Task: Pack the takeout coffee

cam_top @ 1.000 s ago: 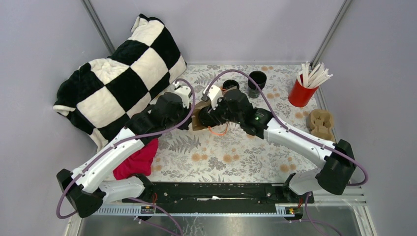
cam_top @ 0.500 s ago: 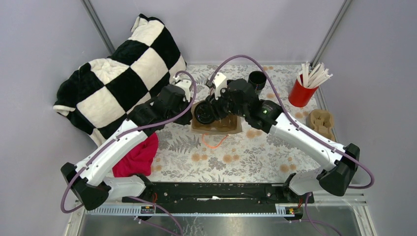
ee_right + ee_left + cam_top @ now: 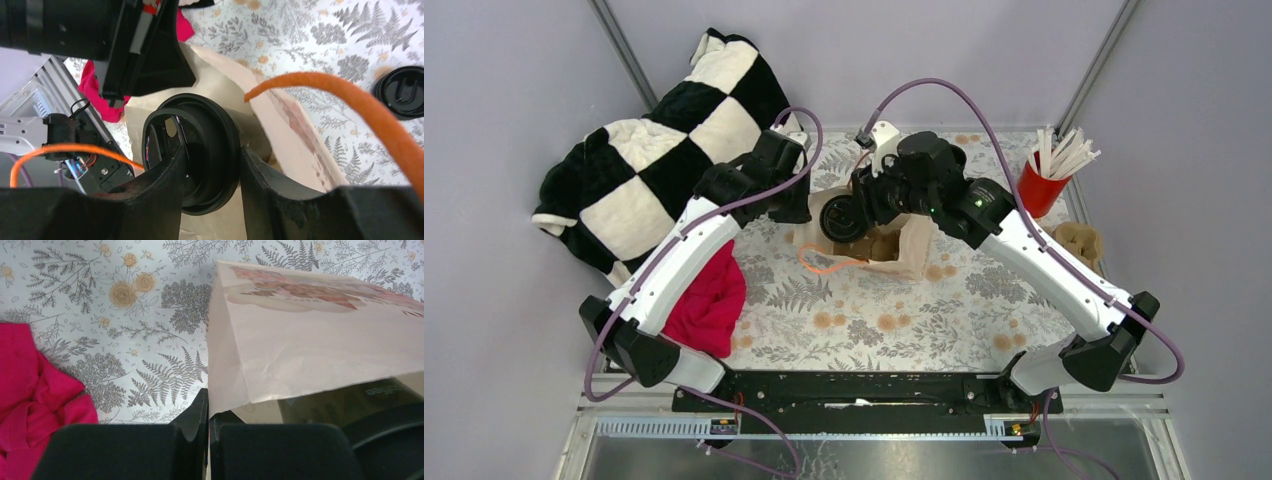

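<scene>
Cloth (image 3: 709,310), bright red and crumpled, lies at the near left of the floral-printed worktop (image 3: 894,320), beside the left arm.

Farther in, at the middle of the worktop, stands a tan paper bag (image 3: 912,248) with a printed side and orange cord handles (image 3: 819,265); one handle loops out toward the near left. The left tool (image 3: 207,410) is closed on the bag's left edge, and the wrist view shows the thin paper pinched between its two black fingers.

The right tool (image 3: 212,155) grips the small black disposable cup with a round black lid (image 3: 200,135), one finger on each side of it. The cup is roughly upright, lid facing up, and sits at the open mouth of the bag with the paper edges around it. I cannot tell whether any of it is already below the rim. From above, the cup (image 3: 839,217) shows just to the right of the left tool, over the bag's left end.

At the right edge, level with the bag, rests a brown moulded-pulp cup carrier (image 3: 1082,240). Just beyond it stands a red cup holding white sticks (image 3: 1034,192).

A squat black lid (image 3: 402,92) lies flat on the worktop, apart from the bag.

At the far left, a black-and-white checked plush blanket (image 3: 664,150) is heaped against the wall.
</scene>
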### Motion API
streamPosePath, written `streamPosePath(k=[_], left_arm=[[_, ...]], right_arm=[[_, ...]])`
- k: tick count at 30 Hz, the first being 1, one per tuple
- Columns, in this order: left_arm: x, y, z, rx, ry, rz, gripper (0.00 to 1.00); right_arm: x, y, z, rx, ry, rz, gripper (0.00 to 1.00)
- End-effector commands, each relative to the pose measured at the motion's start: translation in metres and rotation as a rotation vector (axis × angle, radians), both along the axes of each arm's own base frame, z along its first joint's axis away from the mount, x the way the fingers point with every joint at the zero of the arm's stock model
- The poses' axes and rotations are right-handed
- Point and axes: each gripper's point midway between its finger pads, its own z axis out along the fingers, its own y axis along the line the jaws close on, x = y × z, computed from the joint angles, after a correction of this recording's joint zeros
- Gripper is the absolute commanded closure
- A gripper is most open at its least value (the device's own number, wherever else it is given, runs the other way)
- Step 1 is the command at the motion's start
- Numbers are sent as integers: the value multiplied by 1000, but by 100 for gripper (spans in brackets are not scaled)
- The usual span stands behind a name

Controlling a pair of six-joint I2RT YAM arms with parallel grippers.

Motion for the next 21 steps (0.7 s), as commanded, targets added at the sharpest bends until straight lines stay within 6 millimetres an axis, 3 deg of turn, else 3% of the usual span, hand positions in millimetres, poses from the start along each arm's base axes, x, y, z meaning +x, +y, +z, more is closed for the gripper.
streamPosePath(k=[1,5,8,12,17,19,21], left_arm=[[-4,-3,19,-50,22,-2,100],[-1,-13,30,-75,29,-34,100],[1,-11,26,-56,36,-21,100],[-1,0,14,0,57,10,100],[-2,-4,11,-7,75,-9,100],[-1,-3,14,-9,73,-5,98],[0,0,19,-3,59,13,88]], right_arm=[[-5,7,11,67,64,40,79],[-10,19,8,86,103,100,78],[-10,23,5,102,153,118,78],[5,15,13,210,227,60,78],[17,19,21,300,302,52,79],[21,18,18,293,315,42,79],[27,15,17,293,319,22,79]])
